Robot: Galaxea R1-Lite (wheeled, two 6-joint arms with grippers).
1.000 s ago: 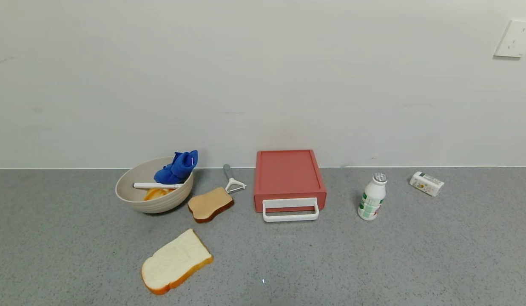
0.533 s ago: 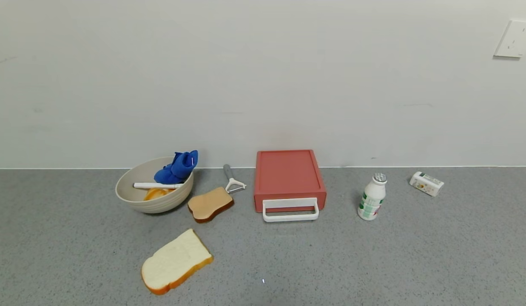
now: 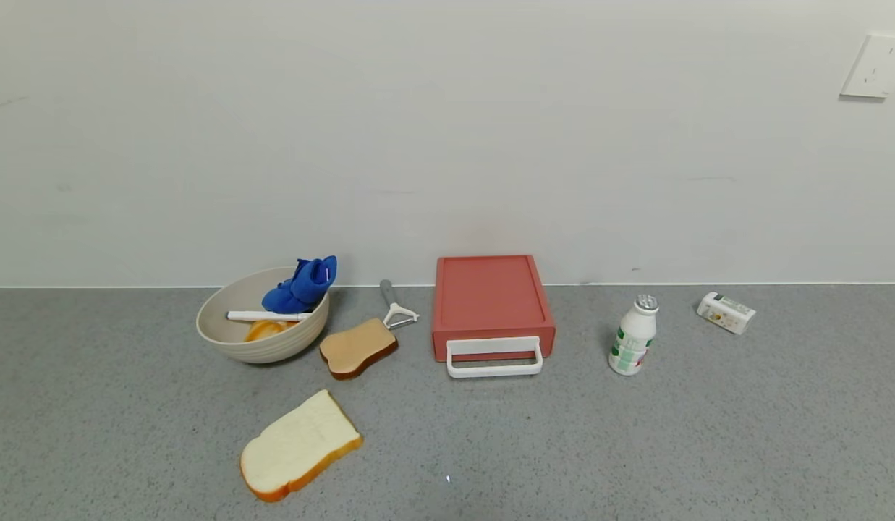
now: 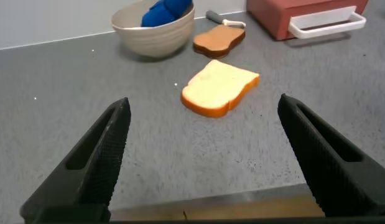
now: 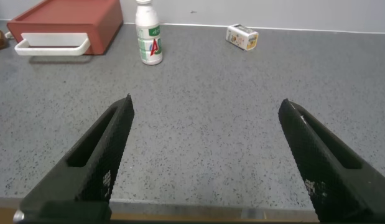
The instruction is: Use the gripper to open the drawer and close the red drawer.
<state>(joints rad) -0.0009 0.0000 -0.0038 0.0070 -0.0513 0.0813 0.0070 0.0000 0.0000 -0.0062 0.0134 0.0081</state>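
The red drawer (image 3: 490, 300) sits at the back middle of the grey counter, shut, with its white loop handle (image 3: 494, 358) facing me. It also shows in the left wrist view (image 4: 304, 12) and the right wrist view (image 5: 68, 25). Neither gripper shows in the head view. My left gripper (image 4: 204, 102) is open and empty near the counter's front edge, short of a white bread slice (image 4: 220, 87). My right gripper (image 5: 206, 102) is open and empty over bare counter near the front edge, far from the drawer.
A beige bowl (image 3: 263, 325) with a blue cloth (image 3: 302, 284), a toast slice (image 3: 357, 349) and a peeler (image 3: 395, 305) lie left of the drawer. The white bread slice (image 3: 299, 445) lies nearer the front. A milk bottle (image 3: 633, 334) and a small carton (image 3: 726, 312) stand right of it.
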